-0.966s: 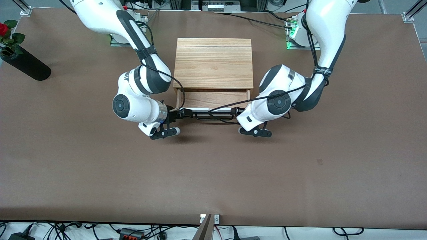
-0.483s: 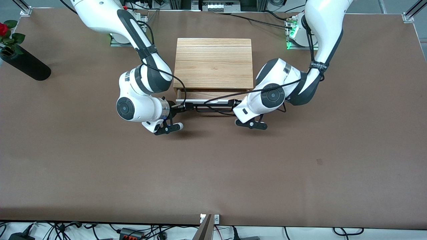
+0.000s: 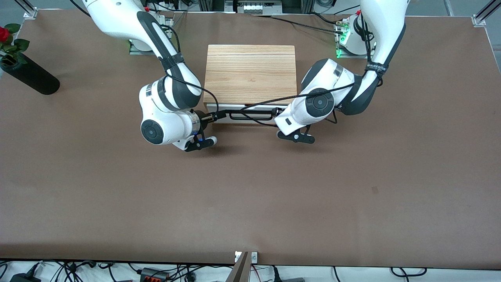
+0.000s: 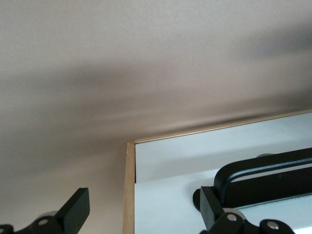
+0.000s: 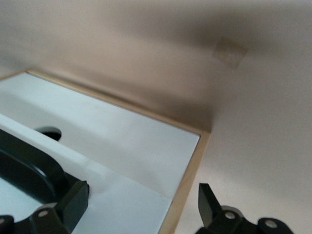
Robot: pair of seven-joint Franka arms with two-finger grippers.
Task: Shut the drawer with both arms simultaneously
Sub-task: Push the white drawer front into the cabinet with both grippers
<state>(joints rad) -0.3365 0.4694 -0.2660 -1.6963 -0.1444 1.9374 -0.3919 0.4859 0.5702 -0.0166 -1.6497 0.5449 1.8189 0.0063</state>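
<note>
The drawer (image 3: pixel 227 120) is pushed into the light-oak cabinet (image 3: pixel 250 74); only its white front panel and black bar handle (image 3: pixel 252 114) show. My right gripper (image 3: pixel 210 118) is open at the handle's end toward the right arm. In the right wrist view the gripper (image 5: pixel 142 207) straddles the panel's edge (image 5: pixel 122 204), one finger by the handle (image 5: pixel 24 170). My left gripper (image 3: pixel 279 114) is open at the handle's other end. In the left wrist view the gripper (image 4: pixel 144 214) straddles the panel (image 4: pixel 170 204), one finger by the handle (image 4: pixel 268 180).
A black vase (image 3: pixel 29 76) with a red rose (image 3: pixel 4 34) lies near the table's corner at the right arm's end. Black cables (image 3: pixel 266 105) cross in front of the drawer. Brown table (image 3: pixel 250 196) stretches toward the front camera.
Both grippers have moved toward the cabinet with the drawer front. The drawer has slid in, and its wooden tray no longer shows.
</note>
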